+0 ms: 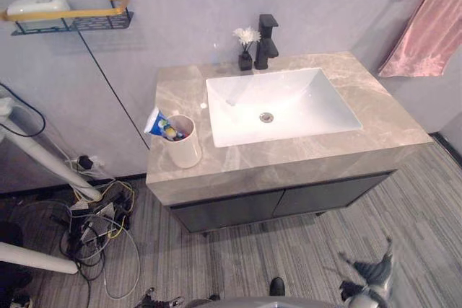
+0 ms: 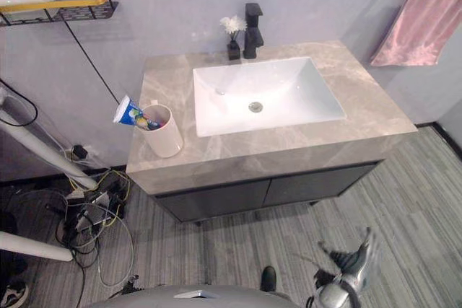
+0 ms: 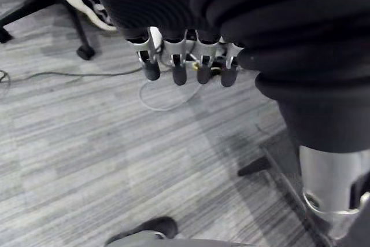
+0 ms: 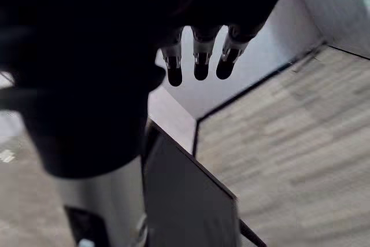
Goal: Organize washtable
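Note:
The washtable has a marble top (image 1: 180, 91) with a white sink (image 1: 289, 99) set in it. A white cup (image 1: 184, 151) stands at its front left corner, with a blue toothpaste tube (image 1: 155, 122) sticking out. At the back are a black faucet (image 1: 266, 41) and a small black vase with a white flower (image 1: 247, 48). My right hand (image 1: 372, 273) hangs low over the floor in front of the cabinet's right end; its fingers (image 4: 199, 65) are relaxed and hold nothing. My left hand (image 3: 179, 67) hangs over the floor too, fingers relaxed and empty.
A pink towel (image 1: 426, 34) hangs on a black bar at the right wall. A wire shelf (image 1: 72, 19) with a white item is at the upper left. Tangled cables (image 1: 101, 229) and white poles (image 1: 43, 156) lie left of the dark cabinet (image 1: 274, 203).

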`<state>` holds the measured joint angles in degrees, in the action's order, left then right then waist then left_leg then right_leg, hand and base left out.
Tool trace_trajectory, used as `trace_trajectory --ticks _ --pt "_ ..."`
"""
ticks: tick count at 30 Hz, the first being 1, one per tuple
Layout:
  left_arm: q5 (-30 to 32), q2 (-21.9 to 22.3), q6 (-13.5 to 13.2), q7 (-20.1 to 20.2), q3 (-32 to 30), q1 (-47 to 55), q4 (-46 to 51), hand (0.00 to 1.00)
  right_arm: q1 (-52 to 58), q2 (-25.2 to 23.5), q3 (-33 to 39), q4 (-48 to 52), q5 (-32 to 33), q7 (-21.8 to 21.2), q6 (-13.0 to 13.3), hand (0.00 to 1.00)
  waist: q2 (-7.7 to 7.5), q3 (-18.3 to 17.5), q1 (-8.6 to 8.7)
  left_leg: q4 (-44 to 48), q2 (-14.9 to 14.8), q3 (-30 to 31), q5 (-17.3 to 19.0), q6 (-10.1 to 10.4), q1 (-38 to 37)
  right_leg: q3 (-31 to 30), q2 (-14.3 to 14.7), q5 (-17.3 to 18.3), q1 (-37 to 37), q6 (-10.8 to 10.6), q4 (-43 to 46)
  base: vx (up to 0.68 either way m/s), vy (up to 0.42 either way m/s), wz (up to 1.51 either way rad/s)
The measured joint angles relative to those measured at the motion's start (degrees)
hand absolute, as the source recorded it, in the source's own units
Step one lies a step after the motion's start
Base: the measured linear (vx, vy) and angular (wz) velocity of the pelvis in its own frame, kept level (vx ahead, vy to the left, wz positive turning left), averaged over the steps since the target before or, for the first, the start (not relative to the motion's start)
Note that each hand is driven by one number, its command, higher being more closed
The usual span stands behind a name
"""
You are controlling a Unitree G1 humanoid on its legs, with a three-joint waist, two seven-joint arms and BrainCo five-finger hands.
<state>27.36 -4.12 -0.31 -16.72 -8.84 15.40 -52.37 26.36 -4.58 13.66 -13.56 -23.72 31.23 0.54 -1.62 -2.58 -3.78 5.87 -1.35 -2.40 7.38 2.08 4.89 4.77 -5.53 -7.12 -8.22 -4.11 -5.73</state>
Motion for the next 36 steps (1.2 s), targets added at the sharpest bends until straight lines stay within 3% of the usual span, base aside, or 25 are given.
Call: trace_trajectory --ticks 3,8,11,18,24,28,31,36 --pt "-0.11 -0.35 -0.07 0.12 1.11 -0.01 0.21 0.0 -0.92 0.25 0.09 -12.26 0.54 -1.97 0.35 0.0 -0.03 -0.17 0.01 -0.18 -0.37 -0.23 0.79 0.43 -0.18 -0.22 0.4 0.33 0.14 0.09 -0.01 0.0 -0.015 -0.07" --pt "-4.28 -0.79 -0.38 1.07 2.06 -0.34 -0.01 0.0 -6.82 3.45 4.98 -34.71 9.9 -8.65 1.45 0.0 -0.07 -0.18 0.1 -0.67 -0.41 0.55 0.92 0.44 -0.15 0.47 0.44 0.81 0.16 0.07 -0.01 0.03 -0.005 0.07" --pt "-7.32 -1.02 -0.37 2.77 1.9 -1.8 -2.24 0.0 -9.97 4.85 9.25 -45.28 21.72 -13.74 1.39 0.0 -0.01 -0.22 0.02 -1.1 -0.33 3.12 0.64 0.12 -0.38 2.93 0.22 0.95 1.29 -0.29 0.0 0.07 -0.015 0.33" --pt "-17.32 -0.5 -1.76 4.91 -1.58 -2.71 -0.84 0.0 -13.39 6.18 8.68 -47.72 27.19 -19.34 1.69 0.0 -0.08 -0.24 0.13 -1.84 0.48 8.12 -0.3 0.0 -1.46 8.3 -0.57 1.62 3.66 -0.45 0.0 0.07 -0.003 0.36" --pt "-36.33 1.99 -3.54 5.13 -4.83 -4.08 3.52 0.0 -16.1 6.31 6.2 -47.89 29.82 -19.98 2.68 0.0 -1.04 0.25 0.15 -3.27 2.02 11.85 -2.16 -0.57 -1.22 11.9 -1.85 2.03 5.0 -0.88 -0.01 -0.03 0.027 0.36" --pt "-48.03 4.28 -5.69 5.05 -7.32 -1.99 17.83 0.0 -17.08 5.64 3.05 -47.86 31.66 -20.02 3.14 0.0 -1.82 0.55 0.04 -4.86 2.05 13.09 -2.82 -0.17 -1.13 13.36 -1.97 2.27 5.26 -0.9 -0.01 -0.06 0.007 0.17" --pt "-53.87 6.14 -8.56 4.71 -9.64 -1.65 28.78 0.0 -17.38 5.66 1.6 -47.86 31.67 -20.05 3.21 0.0 -1.44 0.57 -0.07 -5.27 2.03 13.59 -2.91 -0.05 -1.12 13.49 -1.91 2.82 5.28 -1.04 -0.01 -0.02 -0.007 0.09" --pt "-58.7 7.13 -11.92 3.05 -11.8 -1.76 42.54 0.0 -17.43 5.68 1.38 -47.88 31.67 -20.05 3.25 0.0 -1.17 0.21 -0.2 -5.27 1.87 14.14 -3.77 -0.21 -1.21 14.47 -1.79 2.77 5.46 -0.85 0.14 0.05 -0.022 0.08"
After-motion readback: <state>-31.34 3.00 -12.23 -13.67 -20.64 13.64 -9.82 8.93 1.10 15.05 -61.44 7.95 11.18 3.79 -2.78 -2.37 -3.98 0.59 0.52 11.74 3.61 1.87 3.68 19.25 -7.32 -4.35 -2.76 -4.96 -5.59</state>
